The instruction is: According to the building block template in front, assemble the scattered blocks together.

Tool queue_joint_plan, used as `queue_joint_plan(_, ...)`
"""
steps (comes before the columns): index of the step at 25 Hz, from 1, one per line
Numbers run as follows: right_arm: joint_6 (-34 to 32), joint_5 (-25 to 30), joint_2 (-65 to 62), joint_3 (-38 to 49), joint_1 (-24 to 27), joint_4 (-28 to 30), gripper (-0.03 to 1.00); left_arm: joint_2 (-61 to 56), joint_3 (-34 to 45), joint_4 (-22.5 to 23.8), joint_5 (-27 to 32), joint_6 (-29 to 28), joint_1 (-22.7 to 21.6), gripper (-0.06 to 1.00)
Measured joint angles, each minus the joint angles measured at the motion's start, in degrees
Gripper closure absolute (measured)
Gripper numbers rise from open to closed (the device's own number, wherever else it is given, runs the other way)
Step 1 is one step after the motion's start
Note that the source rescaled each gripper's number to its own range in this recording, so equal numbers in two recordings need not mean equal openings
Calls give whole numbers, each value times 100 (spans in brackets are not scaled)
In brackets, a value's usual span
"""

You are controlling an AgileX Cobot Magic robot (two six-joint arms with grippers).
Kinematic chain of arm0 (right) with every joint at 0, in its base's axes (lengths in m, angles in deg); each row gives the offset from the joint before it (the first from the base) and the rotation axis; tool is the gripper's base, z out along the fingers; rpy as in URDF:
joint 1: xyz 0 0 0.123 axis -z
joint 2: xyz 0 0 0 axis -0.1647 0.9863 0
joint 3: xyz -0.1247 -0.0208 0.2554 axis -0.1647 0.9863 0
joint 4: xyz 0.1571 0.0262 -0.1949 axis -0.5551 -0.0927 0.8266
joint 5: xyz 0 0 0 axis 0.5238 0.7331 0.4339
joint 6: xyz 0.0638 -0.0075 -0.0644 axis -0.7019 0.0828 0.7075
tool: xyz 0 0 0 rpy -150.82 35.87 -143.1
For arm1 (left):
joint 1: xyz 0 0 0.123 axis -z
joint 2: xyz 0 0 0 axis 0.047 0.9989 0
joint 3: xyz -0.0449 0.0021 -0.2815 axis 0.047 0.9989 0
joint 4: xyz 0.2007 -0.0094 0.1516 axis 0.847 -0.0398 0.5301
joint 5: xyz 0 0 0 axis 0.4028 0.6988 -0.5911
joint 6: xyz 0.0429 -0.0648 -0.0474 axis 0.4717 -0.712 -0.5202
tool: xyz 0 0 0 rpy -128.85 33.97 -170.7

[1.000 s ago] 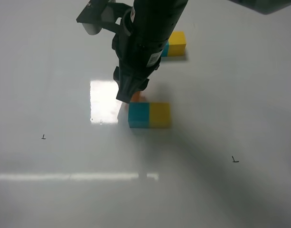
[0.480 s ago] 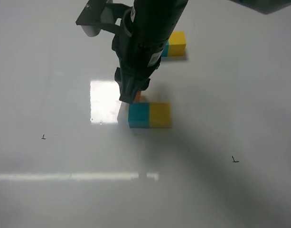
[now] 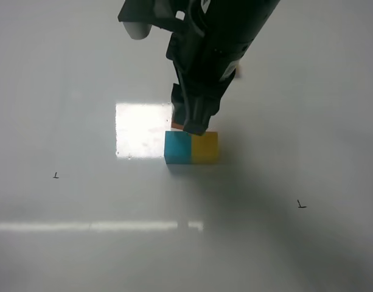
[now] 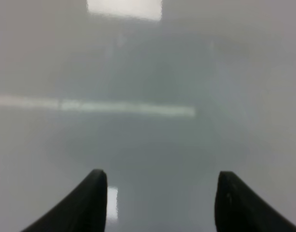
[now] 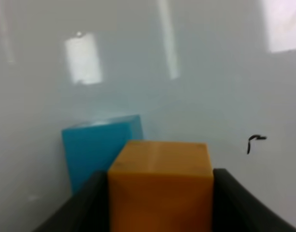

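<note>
Here the right end effector point(image 5: 157, 203) holds the orange block point(image 5: 159, 186) just behind the teal block point(image 3: 177, 148)

In the high view the teal block and the yellow block point(image 3: 205, 148) sit side by side, touching, on the white tabletop point(image 3: 83, 243), and a little orange shows under the dark arm just behind the teal one. The right wrist view shows the orange block clamped between both black fingers point(image 5: 85, 203), the teal block right beyond it. The left end effector point(image 4: 160, 203) is partly open over bare tabletop, holding nothing
</note>
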State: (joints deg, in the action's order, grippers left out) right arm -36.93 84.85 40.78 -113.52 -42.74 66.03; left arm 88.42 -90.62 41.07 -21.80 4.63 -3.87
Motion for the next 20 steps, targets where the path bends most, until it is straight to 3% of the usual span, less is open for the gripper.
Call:
queue_joint_plan(8, -132, -256, 1, 34, 0, 460, 57, 0, 0, 0, -5, 0, 0, 70)
queue_joint_plan(20, 58, -457, 295, 50, 0, 505, 57, 0, 0, 0, 0, 0, 0, 70)
